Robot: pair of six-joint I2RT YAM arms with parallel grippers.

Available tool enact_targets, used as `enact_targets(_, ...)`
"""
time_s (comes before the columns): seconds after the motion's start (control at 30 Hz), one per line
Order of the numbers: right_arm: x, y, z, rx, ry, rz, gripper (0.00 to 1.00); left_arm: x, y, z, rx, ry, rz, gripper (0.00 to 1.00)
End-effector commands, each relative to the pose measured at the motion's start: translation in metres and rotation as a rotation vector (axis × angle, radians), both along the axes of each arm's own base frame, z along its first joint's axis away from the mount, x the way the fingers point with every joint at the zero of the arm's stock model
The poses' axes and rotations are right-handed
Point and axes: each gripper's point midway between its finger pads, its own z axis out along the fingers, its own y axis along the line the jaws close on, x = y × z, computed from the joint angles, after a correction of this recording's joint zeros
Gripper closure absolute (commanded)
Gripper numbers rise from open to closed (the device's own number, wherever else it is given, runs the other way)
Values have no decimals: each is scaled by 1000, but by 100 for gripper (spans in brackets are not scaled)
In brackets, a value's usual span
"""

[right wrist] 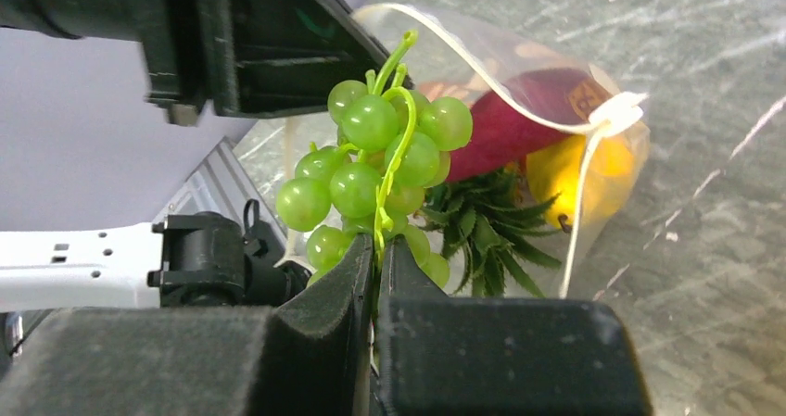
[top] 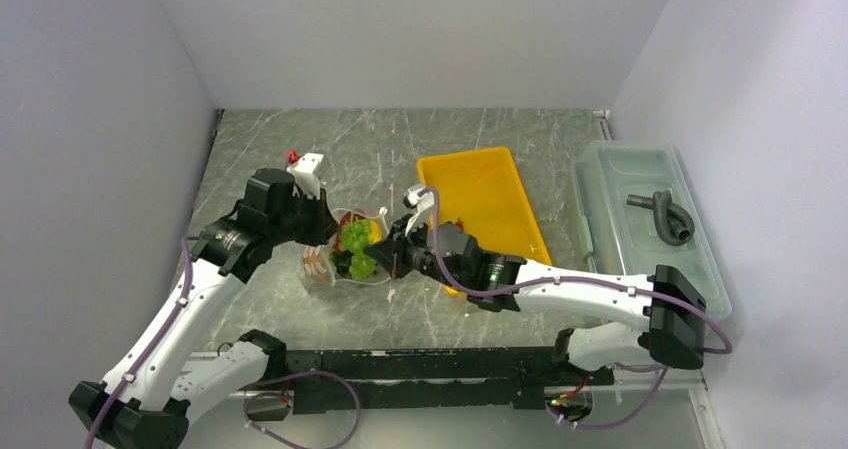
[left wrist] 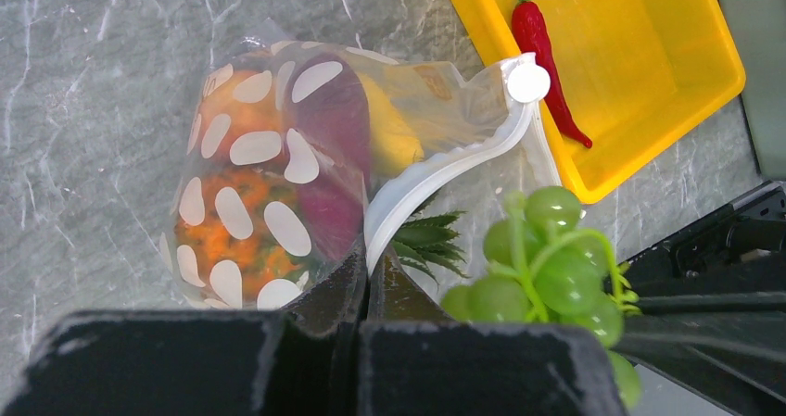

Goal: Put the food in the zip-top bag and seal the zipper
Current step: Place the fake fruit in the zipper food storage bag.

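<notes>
The grey marbled table point(top: 300, 149) carries the yellow rectangular plastic tray point(top: 480, 184) right of centre. Just left of the tray sits the clear polka-dotted zip-top bag point(left wrist: 250, 203), with purple, yellow and orange toy pieces point(left wrist: 329, 110) inside. The left gripper point(left wrist: 364, 272) is closed on the pale zipper strip point(left wrist: 445, 170) of the bag's mouth. The right gripper point(right wrist: 378, 254) pinches the stem of the green plastic grapes point(right wrist: 371, 170) at the open mouth. The small red chilli point(left wrist: 547, 64) lies in the tray.
</notes>
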Motion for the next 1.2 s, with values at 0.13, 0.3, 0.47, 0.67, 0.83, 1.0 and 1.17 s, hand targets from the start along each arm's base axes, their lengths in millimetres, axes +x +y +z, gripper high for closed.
enact_targets(0.13,11,8,-14,44,122,-106,100,3,-2,8,-15,-33,-1,100)
enact_targets(0.3,16,18,-19,41,194,-145,100,3,-3,8,-19,-32,-11,100)
enact_targets(0.47,25,32,-8,57,246,-176,100,2,-6,8,-26,-31,-26,100)
enact_targets(0.67,42,46,-2,72,350,-240,100,1,-7,9,-33,-33,-38,100)
enact_targets(0.83,48,62,-19,45,419,-242,100,1,-8,10,-34,-34,-40,100)
enact_targets(1.0,49,71,-40,35,466,-253,100,0,-8,10,-36,-35,-41,100)
enact_targets(1.17,55,65,-55,0,468,-296,99,0,-8,11,-36,-39,-40,100)
